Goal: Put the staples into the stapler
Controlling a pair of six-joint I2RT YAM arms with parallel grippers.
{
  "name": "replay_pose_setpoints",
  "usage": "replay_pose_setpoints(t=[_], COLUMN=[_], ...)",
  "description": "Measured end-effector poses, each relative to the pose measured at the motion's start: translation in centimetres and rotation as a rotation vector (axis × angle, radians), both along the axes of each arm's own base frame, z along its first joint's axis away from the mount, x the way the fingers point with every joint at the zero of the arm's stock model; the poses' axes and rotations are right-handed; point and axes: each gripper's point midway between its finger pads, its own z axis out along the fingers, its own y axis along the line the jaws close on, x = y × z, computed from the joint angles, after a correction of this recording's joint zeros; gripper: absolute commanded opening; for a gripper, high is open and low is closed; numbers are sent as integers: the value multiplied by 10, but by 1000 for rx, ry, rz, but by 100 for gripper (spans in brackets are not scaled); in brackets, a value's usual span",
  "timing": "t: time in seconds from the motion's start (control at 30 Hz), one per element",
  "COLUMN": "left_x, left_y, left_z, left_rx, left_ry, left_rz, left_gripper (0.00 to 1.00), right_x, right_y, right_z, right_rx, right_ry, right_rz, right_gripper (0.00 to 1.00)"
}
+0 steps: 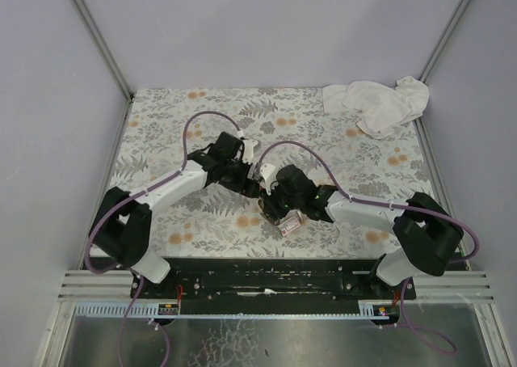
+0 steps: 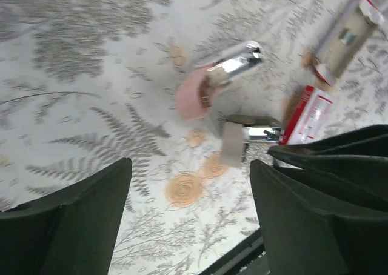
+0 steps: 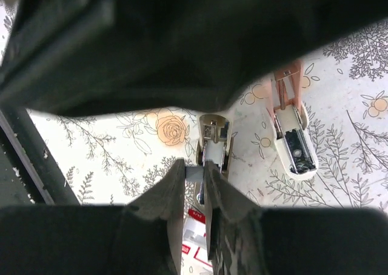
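The stapler lies opened flat on the flowered table: its metal magazine is open, and a second, pink-and-metal stapler lies beside it. My right gripper (image 3: 195, 169) (image 1: 271, 204) is shut on a small grey strip of staples (image 3: 194, 173) right at the near end of the magazine. The pink-and-white staples box (image 1: 289, 222) (image 2: 309, 114) (image 3: 195, 238) lies just below my right fingers. Its tan inner tray (image 2: 345, 36) lies apart from it. My left gripper (image 2: 191, 166) (image 1: 252, 175) is open and empty, hovering close by the stapler.
A crumpled white cloth (image 1: 380, 100) lies at the back right corner. The black front rail of the table (image 2: 236, 260) (image 3: 24, 160) runs close to the work spot. The two arms nearly meet at the table's middle. Grey walls enclose the table.
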Motion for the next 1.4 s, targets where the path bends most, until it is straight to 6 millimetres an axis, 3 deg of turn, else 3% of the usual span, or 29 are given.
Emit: replay_pose_setpoints(t=[0.1, 0.27, 0.43, 0.77, 1.4], left_x=[13, 48, 63, 69, 73], left_y=[17, 50, 73, 88, 93], left_z=[12, 50, 70, 67, 68], left_rx=[4, -29, -49, -50, -58], left_ry=[-62, -231, -310, -296, -297], left_rz=[93, 285, 396, 476, 499], left_gripper=[84, 92, 93, 93, 94], right_x=[5, -1, -2, -4, -3], right_y=[6, -7, -11, -14, -17], right_z=[4, -21, -26, -28, -33], right_rx=[9, -75, -97, -111, -134], right_ry=[-15, 39, 47, 56, 55], right_rz=[4, -9, -16, -16, -27], right_gripper=[21, 22, 21, 21, 21])
